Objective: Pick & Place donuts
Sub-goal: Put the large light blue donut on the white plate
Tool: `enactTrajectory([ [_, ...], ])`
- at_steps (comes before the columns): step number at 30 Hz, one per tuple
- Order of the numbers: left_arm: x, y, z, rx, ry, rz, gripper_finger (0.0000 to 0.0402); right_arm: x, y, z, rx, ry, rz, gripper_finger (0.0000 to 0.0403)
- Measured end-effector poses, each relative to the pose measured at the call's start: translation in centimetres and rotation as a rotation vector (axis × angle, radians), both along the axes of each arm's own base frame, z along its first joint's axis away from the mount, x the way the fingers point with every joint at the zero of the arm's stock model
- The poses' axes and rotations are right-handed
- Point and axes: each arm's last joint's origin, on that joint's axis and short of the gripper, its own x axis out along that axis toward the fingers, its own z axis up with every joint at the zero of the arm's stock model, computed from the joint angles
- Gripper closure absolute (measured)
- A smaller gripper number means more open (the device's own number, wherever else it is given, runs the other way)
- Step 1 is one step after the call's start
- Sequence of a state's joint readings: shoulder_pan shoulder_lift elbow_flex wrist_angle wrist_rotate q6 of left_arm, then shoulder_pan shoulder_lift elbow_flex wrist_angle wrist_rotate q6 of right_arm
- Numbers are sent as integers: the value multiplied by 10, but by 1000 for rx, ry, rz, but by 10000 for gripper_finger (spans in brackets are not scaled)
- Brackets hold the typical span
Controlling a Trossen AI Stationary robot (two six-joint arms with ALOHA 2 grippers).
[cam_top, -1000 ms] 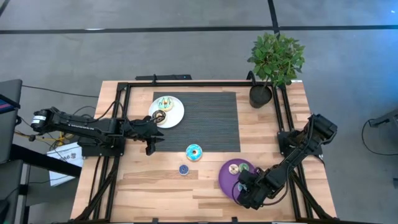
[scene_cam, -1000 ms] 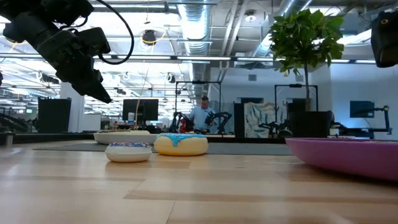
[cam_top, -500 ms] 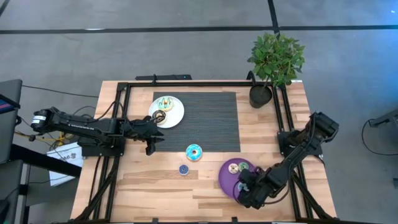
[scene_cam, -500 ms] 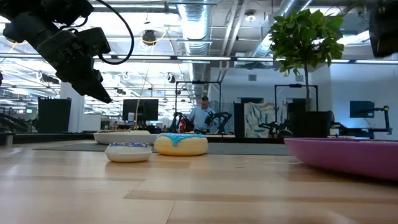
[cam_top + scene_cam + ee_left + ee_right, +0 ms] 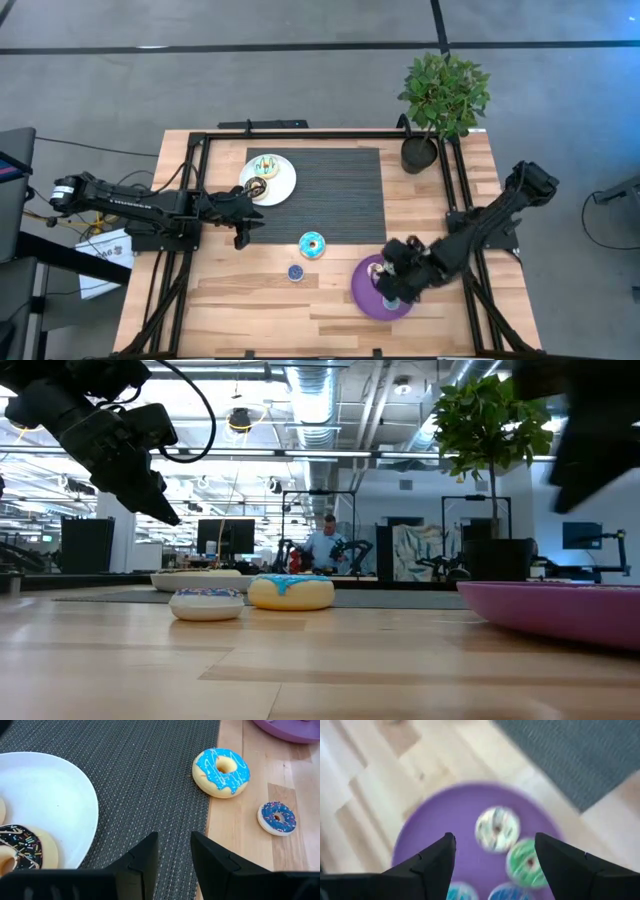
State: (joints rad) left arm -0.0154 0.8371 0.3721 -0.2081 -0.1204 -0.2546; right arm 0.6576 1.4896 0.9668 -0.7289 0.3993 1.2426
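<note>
My right gripper hangs open over the purple plate, touching nothing. On that plate lie a cream donut, a green one, a teal one and a blue one. A blue-iced donut rests at the mat's near edge. A small blue-purple donut lies on the bare wood. The white plate holds a brown sprinkled donut and a green-and-cream one. My left gripper waits above the mat beside the white plate, open by a narrow gap.
A dark woven mat covers the table's far middle. A potted plant stands at the far right corner. Black frame rails run along the left, far and right sides. Bare wood lies between the two loose donuts and the near edge.
My right gripper has risen from the purple plate's near edge and gone toward the table's far edge, so that it now hangs over the plate's middle. The donuts have not moved.
</note>
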Motion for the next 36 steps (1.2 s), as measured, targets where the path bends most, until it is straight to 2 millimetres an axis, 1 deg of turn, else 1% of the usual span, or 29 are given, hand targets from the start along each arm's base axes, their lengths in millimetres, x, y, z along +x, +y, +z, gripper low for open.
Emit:
enactTrajectory([
  [3,0,0,0,0,0,0,294,12,-20,1,-1,-2,-72,150],
  [6,0,0,0,1,0,-1,294,25,-41,2,-36,2,-82,182],
  [8,0,0,0,1,0,-1,294,35,-56,3,-64,-9,-60,219],
  [11,0,0,0,-22,-4,18,294,47,-77,5,-95,-24,-23,291],
  [15,2,0,2,-21,-31,11,294,56,-104,5,-116,-5,41,380],
  [17,3,-1,5,-1,-52,-32,294,59,-112,3,-116,-14,90,394],
  [19,6,-4,11,25,-63,-71,295,62,-118,-1,-95,-43,153,390],
  [21,11,-7,19,64,-73,-88,298,59,-123,-4,-88,-73,188,388],
  [23,17,-12,27,101,-79,-94,306,56,-128,-9,-92,-103,190,395],
  [25,26,-18,34,132,-75,-108,314,45,-134,-17,-97,-76,181,400],
  [27,34,-24,37,153,-47,-127,322,36,-138,-19,-93,-95,180,399],
  [32,66,-40,44,177,24,-139,334,8,-150,-18,-82,-116,275,402],
  [36,95,-53,50,205,64,-150,336,-15,-162,-15,-92,-158,293,401],
])
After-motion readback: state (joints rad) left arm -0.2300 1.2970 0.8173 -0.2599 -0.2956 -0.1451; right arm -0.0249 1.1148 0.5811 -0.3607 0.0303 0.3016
